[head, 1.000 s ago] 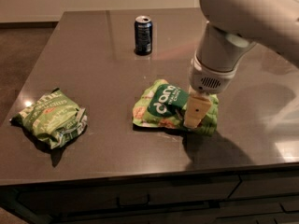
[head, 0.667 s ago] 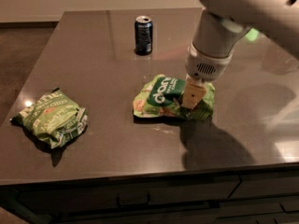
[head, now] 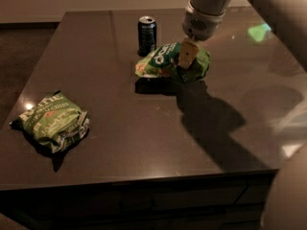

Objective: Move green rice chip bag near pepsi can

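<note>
The green rice chip bag (head: 165, 61) is light green with a dark green band of white letters. It hangs tilted a little above the dark table, with its shadow beneath it. My gripper (head: 186, 57) is shut on the bag's right half, and one tan finger (head: 186, 54) shows in front of it. The pepsi can (head: 147, 35), dark with a silver top, stands upright at the back of the table, just left of and behind the bag, close to its left end.
A duller olive-green bag (head: 52, 121) lies at the front left of the table (head: 144, 138). My arm comes in from the upper right. The table's front edge runs along the bottom, with floor to the left.
My gripper has carried the green rice chip bag away from the table's middle toward the back, up to the pepsi can. The can and the olive-green bag have not moved.
</note>
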### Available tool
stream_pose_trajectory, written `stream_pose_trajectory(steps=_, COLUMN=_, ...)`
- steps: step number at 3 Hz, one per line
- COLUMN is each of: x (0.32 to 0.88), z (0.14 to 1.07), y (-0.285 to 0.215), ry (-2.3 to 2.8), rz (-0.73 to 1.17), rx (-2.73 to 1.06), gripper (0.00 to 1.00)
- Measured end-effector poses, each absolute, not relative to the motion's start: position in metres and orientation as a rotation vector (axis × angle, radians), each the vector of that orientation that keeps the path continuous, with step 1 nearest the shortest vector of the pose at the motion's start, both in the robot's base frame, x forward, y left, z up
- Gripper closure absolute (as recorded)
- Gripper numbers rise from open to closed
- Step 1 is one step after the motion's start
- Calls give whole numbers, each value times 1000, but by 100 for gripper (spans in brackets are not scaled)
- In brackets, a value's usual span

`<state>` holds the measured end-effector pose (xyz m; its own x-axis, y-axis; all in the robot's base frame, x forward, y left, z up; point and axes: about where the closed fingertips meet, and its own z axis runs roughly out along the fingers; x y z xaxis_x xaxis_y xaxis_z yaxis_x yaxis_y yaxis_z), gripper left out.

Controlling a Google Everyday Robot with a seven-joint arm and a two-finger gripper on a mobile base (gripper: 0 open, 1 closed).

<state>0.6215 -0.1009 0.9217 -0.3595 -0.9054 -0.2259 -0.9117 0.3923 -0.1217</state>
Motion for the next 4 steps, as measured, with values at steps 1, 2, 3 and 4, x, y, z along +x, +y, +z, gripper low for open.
stream_pose_trajectory(steps=1, x=656, z=922, y=-103, ry=2440, rz=15, rx=-1512, gripper=97)
stream_pose_trajectory(steps=2, x=671, z=917, y=-104, ry=2464, rz=-2, rx=-1468, gripper=66)
stream_pose_trajectory(steps=3, x=673, z=916, y=-101, ry=2454, rz=-2, rx=-1467, gripper=43)
stream_pose_trajectory(steps=4, x=677, z=914, y=-99, ry=2446, rz=-2, rx=-1463, gripper=20)
